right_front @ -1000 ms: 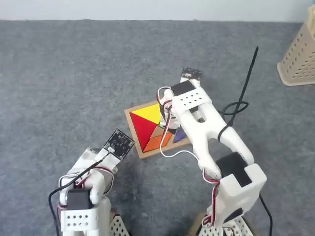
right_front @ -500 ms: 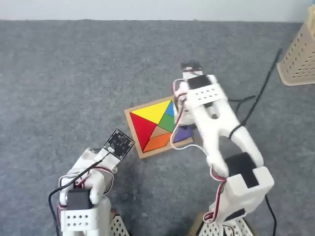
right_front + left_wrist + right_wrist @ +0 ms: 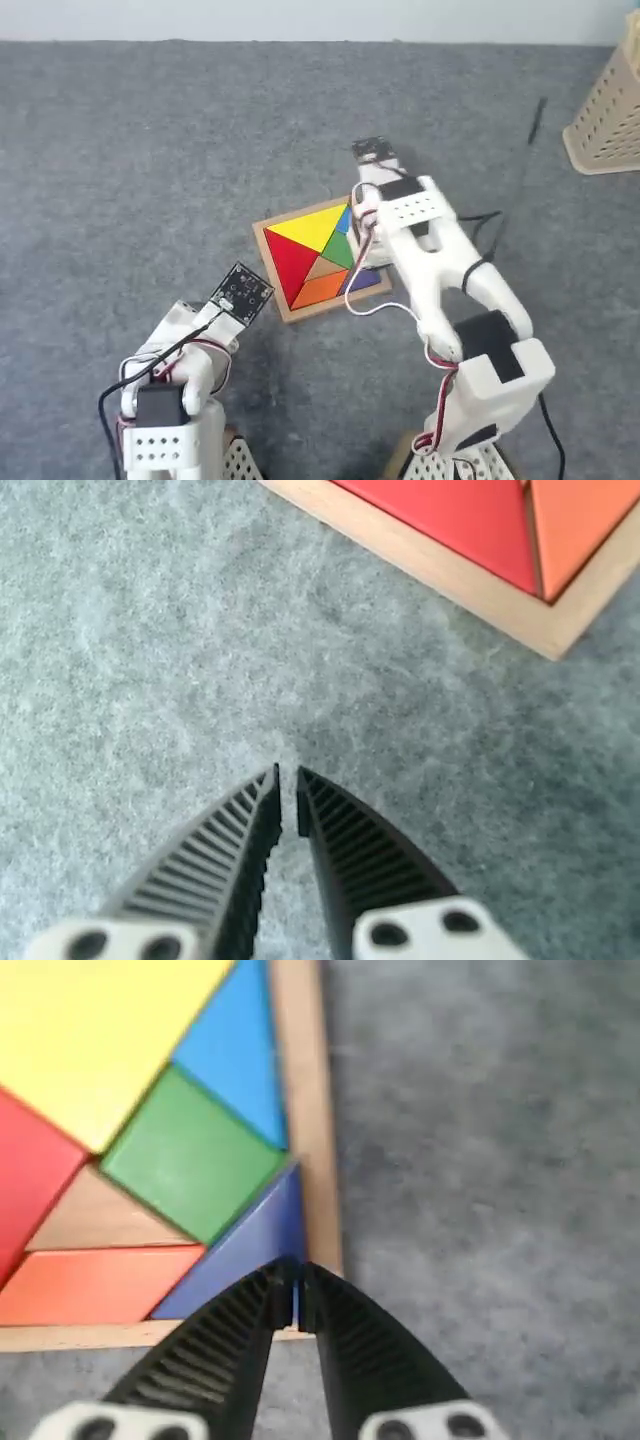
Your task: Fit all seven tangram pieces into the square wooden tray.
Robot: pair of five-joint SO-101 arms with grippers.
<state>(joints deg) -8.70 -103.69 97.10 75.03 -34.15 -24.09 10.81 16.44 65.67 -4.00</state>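
Note:
The square wooden tray (image 3: 270, 272) lies on grey carpet, turned like a diamond. In it sit yellow (image 3: 305, 230), red (image 3: 288, 262), orange (image 3: 320, 288), tan (image 3: 322, 268), green (image 3: 342, 248), blue (image 3: 346, 218) and purple (image 3: 366, 280) pieces. My right arm (image 3: 410, 215) hangs over the tray's right side. In the right wrist view my right gripper (image 3: 291, 1278) is shut, its tips at the corner of the purple triangle (image 3: 245, 1260) beside the rim (image 3: 310, 1110). My left gripper (image 3: 287, 773) is shut over bare carpet, short of the tray's corner (image 3: 450, 580).
A beige perforated basket (image 3: 610, 110) stands at the far right edge. A black cable (image 3: 500, 215) loops off the right arm. The left arm (image 3: 185, 360) stays at the front left. Open carpet lies all around the tray.
The right arm swung right, then back toward the tray. The purple triangle went from lying over the right rim to lying inside the tray's corner. The left arm has not moved.

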